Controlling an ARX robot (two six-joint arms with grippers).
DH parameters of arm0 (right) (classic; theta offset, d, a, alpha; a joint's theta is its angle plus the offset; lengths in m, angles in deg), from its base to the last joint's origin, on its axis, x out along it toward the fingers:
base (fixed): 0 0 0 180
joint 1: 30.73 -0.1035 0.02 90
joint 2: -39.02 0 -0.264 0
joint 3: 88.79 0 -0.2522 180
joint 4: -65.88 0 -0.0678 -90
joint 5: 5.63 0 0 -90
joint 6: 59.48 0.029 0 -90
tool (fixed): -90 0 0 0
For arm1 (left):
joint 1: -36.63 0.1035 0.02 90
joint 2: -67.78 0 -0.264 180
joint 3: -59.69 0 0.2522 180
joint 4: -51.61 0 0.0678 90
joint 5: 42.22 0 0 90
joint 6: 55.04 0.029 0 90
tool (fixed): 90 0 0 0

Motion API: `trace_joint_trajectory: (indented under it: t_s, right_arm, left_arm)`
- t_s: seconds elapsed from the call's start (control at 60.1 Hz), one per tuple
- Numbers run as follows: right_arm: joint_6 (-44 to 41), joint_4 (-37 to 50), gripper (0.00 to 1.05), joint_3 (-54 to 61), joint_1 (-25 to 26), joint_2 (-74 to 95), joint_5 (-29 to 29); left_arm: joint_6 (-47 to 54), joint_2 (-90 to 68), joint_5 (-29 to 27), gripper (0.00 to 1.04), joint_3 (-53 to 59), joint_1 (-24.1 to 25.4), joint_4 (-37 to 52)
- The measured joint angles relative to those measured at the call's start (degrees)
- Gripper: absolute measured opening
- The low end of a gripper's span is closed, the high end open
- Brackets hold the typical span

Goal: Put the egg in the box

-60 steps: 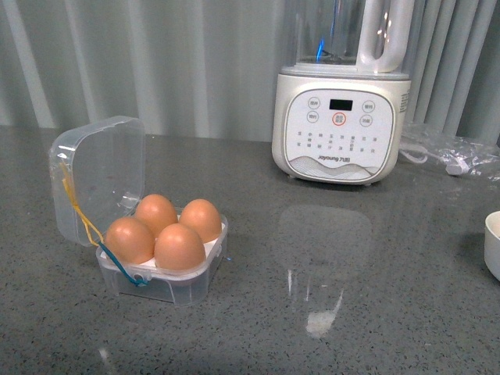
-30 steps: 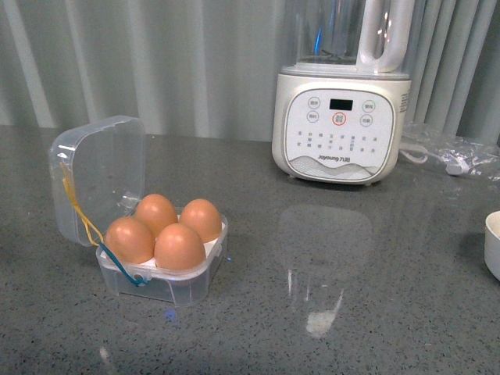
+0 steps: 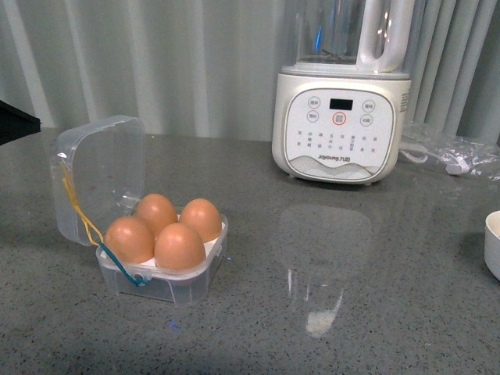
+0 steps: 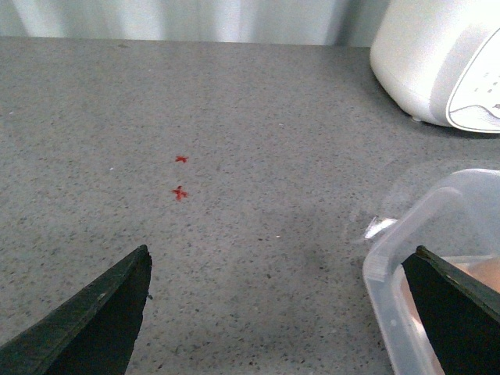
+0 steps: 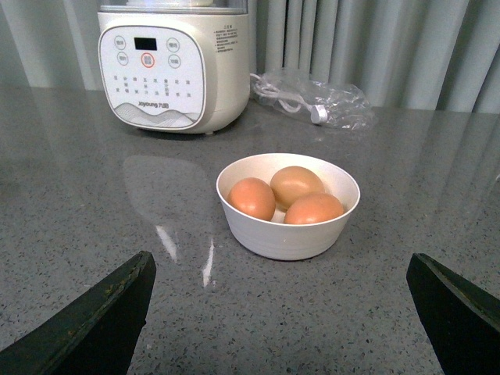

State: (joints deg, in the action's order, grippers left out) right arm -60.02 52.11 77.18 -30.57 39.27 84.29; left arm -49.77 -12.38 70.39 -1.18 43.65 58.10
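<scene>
The clear box (image 3: 190, 275) stands open at the table's front left, its lid (image 3: 101, 176) tilted back. Four brown eggs fill its white tray, and I cannot tell which one is the task's egg (image 3: 180, 247). A yellow and a blue elastic loop (image 3: 82, 220) hang at its left side. In the left wrist view the open left gripper (image 4: 280, 254) is empty, with the box's clear wall (image 4: 388, 269) beside one fingertip (image 4: 445, 301). The open right gripper (image 5: 280, 258) is empty and faces a white bowl (image 5: 287, 234) holding three brown eggs.
A big cream blender (image 3: 341, 125) stands at the back right, also in the right wrist view (image 5: 173, 66). A clear plastic bag with a cable (image 3: 453, 152) lies beside it. The bowl's rim (image 3: 492, 242) shows at the right edge. A dark arm part (image 3: 16, 121) is at the left edge.
A dark part of the left arm has come into the front view at its left edge. The box and eggs have not moved.
</scene>
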Motion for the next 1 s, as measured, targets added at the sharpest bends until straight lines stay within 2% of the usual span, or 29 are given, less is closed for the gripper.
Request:
trace_joint_trajectory:
  t_s: [0.266,0.682,0.832,0.998]
  right_arm:
    - [0.0,0.0,0.98,0.0,0.0,0.0,0.0]
    - [0.0,0.0,0.98,0.0,0.0,0.0,0.0]
    - [0.0,0.0,0.98,0.0,0.0,0.0,0.0]
    - [0.0,0.0,0.98,0.0,0.0,0.0,0.0]
  left_arm:
    - [-1.0,0.8,-0.6,0.98,2.5,-5.7,1.2]
    - [-2.5,7.0,-2.9,0.98,6.3,-21.0,0.5]
    - [-2.5,8.7,-2.9,0.98,6.5,-22.5,-0.9]
    - [-2.4,9.8,-3.6,0.98,6.6,-21.7,-2.5]
